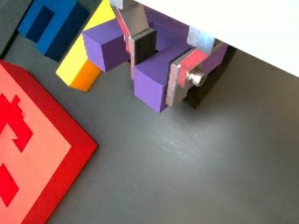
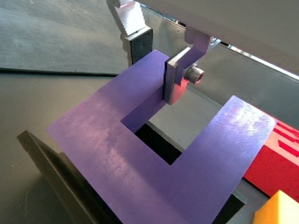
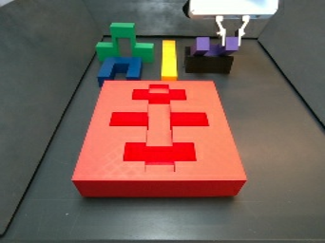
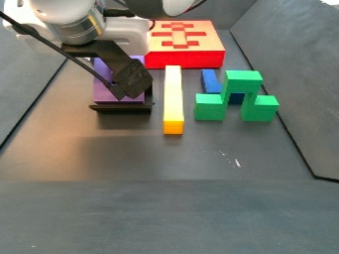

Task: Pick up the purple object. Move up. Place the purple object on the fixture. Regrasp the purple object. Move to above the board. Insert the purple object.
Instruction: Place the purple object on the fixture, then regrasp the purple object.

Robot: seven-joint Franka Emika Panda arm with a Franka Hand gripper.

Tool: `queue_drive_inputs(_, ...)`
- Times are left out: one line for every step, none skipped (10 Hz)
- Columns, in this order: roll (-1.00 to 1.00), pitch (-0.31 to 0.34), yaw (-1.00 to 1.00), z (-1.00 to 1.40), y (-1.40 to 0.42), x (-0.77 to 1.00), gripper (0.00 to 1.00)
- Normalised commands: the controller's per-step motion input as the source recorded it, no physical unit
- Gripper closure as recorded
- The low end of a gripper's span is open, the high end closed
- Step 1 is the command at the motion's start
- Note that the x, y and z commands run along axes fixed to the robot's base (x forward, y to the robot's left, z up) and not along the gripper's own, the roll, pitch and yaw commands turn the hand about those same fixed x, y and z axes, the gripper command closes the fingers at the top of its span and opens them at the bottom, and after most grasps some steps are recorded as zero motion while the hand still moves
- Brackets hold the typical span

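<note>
The purple object is a U-shaped block resting on the black fixture at the far right corner of the floor in a side view. My gripper straddles one prong from above, with a silver finger plate on each side of it, and both wrist views show the pads pressed against the prong's faces. The other prong stands free beside it. The red board lies apart from the fixture, its recessed cut-outs bare.
A yellow bar lies between the fixture and the other blocks. A blue U-shaped block and a green block sit beyond the bar. Dark walls enclose the floor.
</note>
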Motion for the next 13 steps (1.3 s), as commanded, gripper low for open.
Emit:
queue_drive_inputs(-0.09, -0.046, -0.01, -0.01, 0.03, -0.06, 1.00)
queue_drive_inputs(-0.10, -0.077, 0.00, -0.03, 0.02, -0.05, 1.00)
queue_drive_inputs(0.00, -0.023, 0.00, -0.03, 0.00, -0.05, 1.00)
queue_drive_inputs(0.00, 0.000, 0.00, 0.00, 0.00, 0.00, 1.00)
queue_drive_inputs(0.00, 0.000, 0.00, 0.00, 0.00, 0.00, 0.00)
queue_drive_inputs(0.87, 0.040, 0.02, 0.30, -0.05, 0.02, 0.00)
queue_drive_inputs(0.84, 0.069, 0.06, 0.33, -0.01, 0.04, 0.00)
queue_drive_inputs(0.85, 0.097, 0.06, 0.39, -0.03, 0.07, 0.00)
queue_drive_inputs(0.90, 0.126, 0.08, 0.19, -0.07, 0.04, 0.00)
queue_drive_inputs(0.97, 0.089, 0.11, 0.03, -0.15, 0.03, 0.00)
queue_drive_inputs(1.00, 0.000, 0.20, -0.06, -0.38, 0.05, 0.00)
queue_drive_inputs(1.00, 0.000, 0.21, -0.14, -0.37, 0.01, 0.00)
queue_drive_inputs(1.00, 0.000, 0.19, -0.05, -0.35, 0.00, 0.00)
